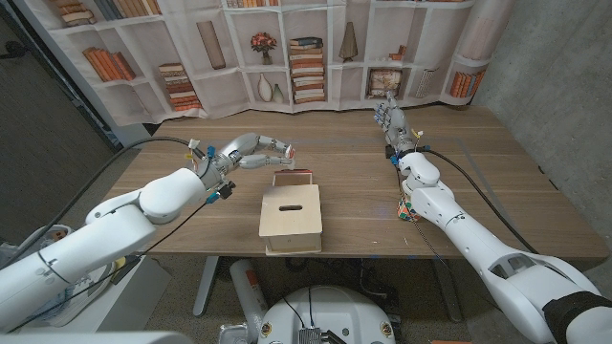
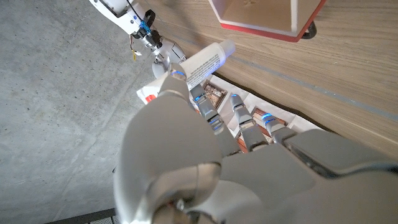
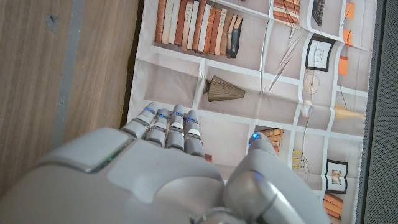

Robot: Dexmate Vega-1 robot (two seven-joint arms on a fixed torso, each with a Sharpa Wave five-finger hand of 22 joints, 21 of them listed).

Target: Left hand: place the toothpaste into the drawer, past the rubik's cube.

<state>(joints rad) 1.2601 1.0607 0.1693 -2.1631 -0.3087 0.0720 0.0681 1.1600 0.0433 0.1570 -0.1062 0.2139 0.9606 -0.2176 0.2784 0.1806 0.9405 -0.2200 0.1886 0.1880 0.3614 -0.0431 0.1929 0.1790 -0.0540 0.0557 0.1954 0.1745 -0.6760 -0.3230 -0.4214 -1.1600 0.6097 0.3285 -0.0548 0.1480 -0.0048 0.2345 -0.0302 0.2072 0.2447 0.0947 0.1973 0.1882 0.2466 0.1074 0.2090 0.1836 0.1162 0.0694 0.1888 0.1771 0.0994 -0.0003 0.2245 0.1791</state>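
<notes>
My left hand (image 1: 251, 153) hovers above the table just left of the open drawer (image 1: 293, 179) and pinches a white toothpaste tube (image 1: 283, 150) at its fingertips. In the left wrist view the toothpaste tube (image 2: 204, 63) points cap-first toward the red-rimmed drawer (image 2: 264, 17), held by my left hand (image 2: 205, 155). The drawer is pulled out from the far side of a pale wooden box (image 1: 292, 222). A rubik's cube (image 1: 407, 209) lies by my right forearm, partly hidden by it. My right hand (image 1: 390, 118) is raised near the table's far edge, fingers apart and holding nothing; the right wrist view shows it (image 3: 168, 158) facing the backdrop.
A printed bookshelf backdrop (image 1: 287, 53) hangs behind the table's far edge. Cables trail over the wooden table (image 1: 497, 162) beside both arms. Bare wood lies left and right of the box.
</notes>
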